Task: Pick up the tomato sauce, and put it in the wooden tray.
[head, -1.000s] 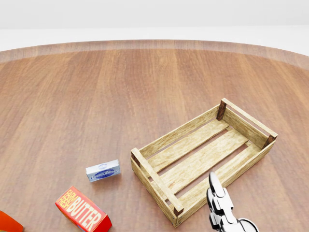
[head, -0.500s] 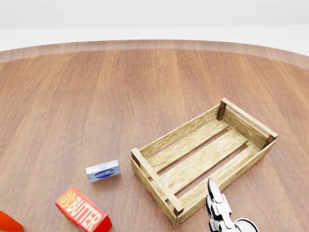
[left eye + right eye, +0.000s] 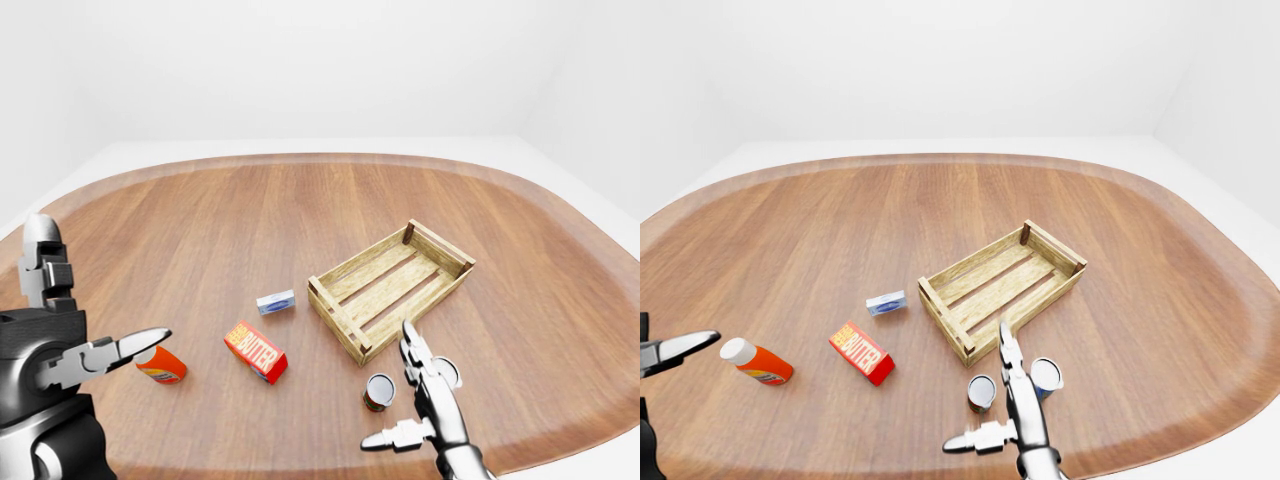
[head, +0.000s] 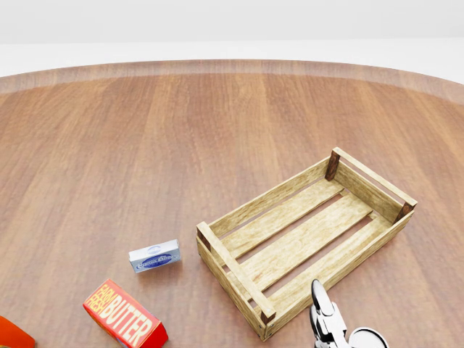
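Reaching from the right hand, fingers spread open and empty, toward the likely tomato sauce, upright just left of it below the wooden tray; left hand open, well apart.

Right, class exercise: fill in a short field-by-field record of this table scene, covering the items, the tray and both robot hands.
table: brown wooden top
wooden tray, slatted, nothing inside
cans: two cans, upright, below the tray
butter box, red, lying flat
small blue box, left of the tray
orange bottle, white cap, lying down
right robot hand, open, by the cans
left robot hand, open, near the bottle
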